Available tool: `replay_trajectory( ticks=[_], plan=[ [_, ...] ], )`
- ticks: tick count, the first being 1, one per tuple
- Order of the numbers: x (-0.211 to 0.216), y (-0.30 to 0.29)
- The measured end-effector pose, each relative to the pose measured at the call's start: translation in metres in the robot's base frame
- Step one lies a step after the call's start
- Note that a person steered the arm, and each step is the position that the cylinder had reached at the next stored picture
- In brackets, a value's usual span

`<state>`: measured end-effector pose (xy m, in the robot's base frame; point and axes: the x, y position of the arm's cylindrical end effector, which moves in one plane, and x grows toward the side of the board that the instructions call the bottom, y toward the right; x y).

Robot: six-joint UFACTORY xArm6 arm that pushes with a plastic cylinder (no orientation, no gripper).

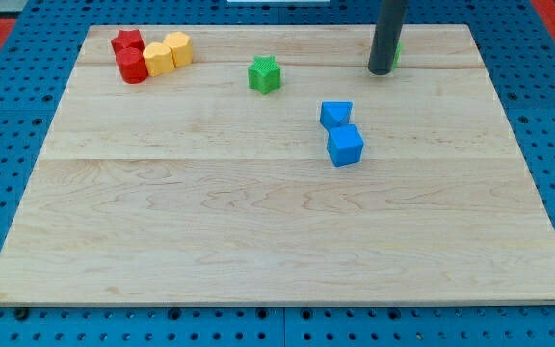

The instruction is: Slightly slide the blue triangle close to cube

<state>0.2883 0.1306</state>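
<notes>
The blue triangle (335, 114) lies right of the board's middle, touching the blue cube (345, 146) just below it. My tip (381, 71) stands near the view's top right, above and to the right of the blue triangle, apart from it. A green block (396, 50) is mostly hidden behind the rod.
A green star (265, 74) lies at top centre. At the top left two red blocks (127, 42) (132, 66) and two yellow blocks (158, 59) (178, 47) cluster together. The wooden board (258, 241) sits on a blue pegboard.
</notes>
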Motion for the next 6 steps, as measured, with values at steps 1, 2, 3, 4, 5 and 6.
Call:
replay_trajectory(
  ticks=[1, 2, 3, 4, 5, 6],
  plan=[
    [0.015, -0.029],
    [0.045, -0.040],
    [0.087, -0.027],
    [0.127, -0.023],
    [0.138, -0.023],
    [0.138, -0.022]
  ],
)
